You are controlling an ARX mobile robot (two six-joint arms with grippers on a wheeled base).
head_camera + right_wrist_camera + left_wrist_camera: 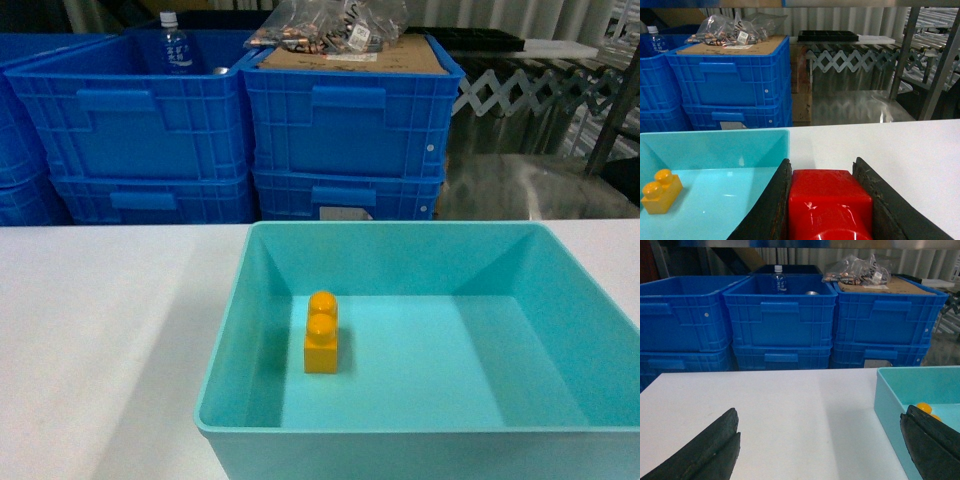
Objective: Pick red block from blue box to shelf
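In the right wrist view, the red block (830,200) fills the space between the black jaws of my right gripper (823,165), which is shut on it. It hangs over the right rim of the blue box (715,145) and the white table. The blue box (420,232) stands on the table in front of me. My left gripper (820,412) is open over bare table, left of the blue box (887,405), with nothing between its fingers. Neither gripper shows in the head view. The shelf is partly in view.
A yellow-orange two-stud brick (321,335) stands inside the box. Stacked dark blue crates (345,130) line the far side of the white table (100,330), holding a water bottle (176,45) and a plastic bag of small items (330,25). An expanding conveyor (860,57) stands at the back right.
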